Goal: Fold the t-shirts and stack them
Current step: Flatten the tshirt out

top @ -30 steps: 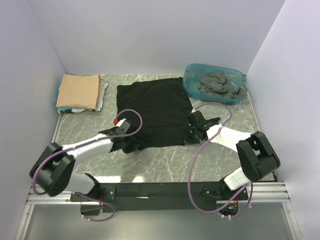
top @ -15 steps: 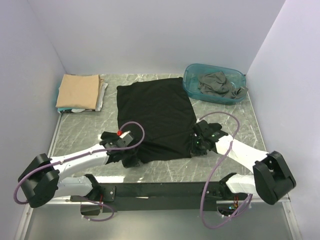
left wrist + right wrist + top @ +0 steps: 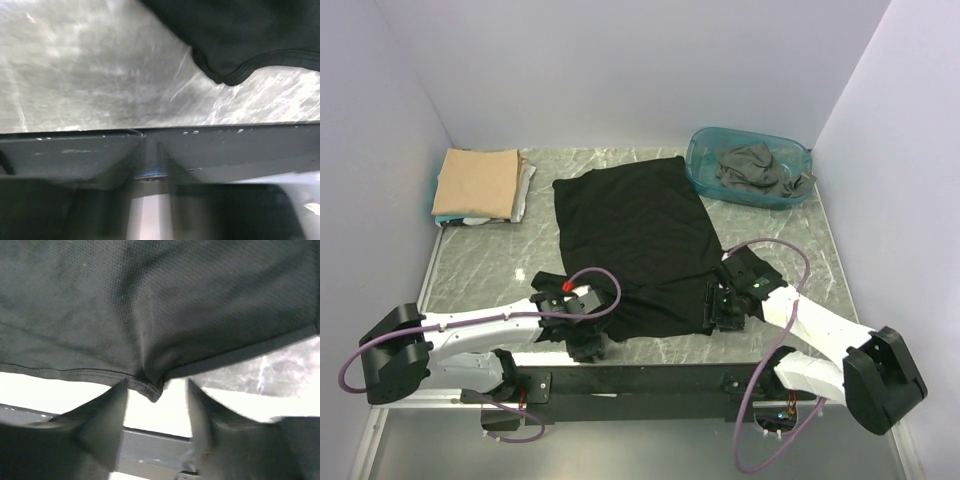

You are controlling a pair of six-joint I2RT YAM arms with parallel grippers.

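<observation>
One black t-shirt (image 3: 635, 240), spread flat across mid-bench, near hem close to the bench (image 3: 480, 270) front edge. One tan t-shirt (image 3: 475, 180), folded, topping a stack in the far left corner. Thin pale t-shirts (image 3: 524, 190) under it, edges only, number impossible to tell. One dark grey t-shirt (image 3: 752, 166), crumpled inside one translucent teal tub (image 3: 700, 165) at the far right, just beside the black shirt's far right corner.

Two arms, both low at the black shirt's near hem. Left end effector (image 3: 588, 342) at the near left corner, above the black rail (image 3: 210, 150). Fingers blurred, parted by a narrow gap, nothing between, shirt corner lying apart on the marble. Right end effector (image 3: 718, 308) at the near right corner. Fingers (image 3: 102, 425) moderately wide, a pinched fold of hem hanging in the gap, unclamped. One purple cable (image 3: 617, 290) looping from the left wrist across the cloth's near edge.
</observation>
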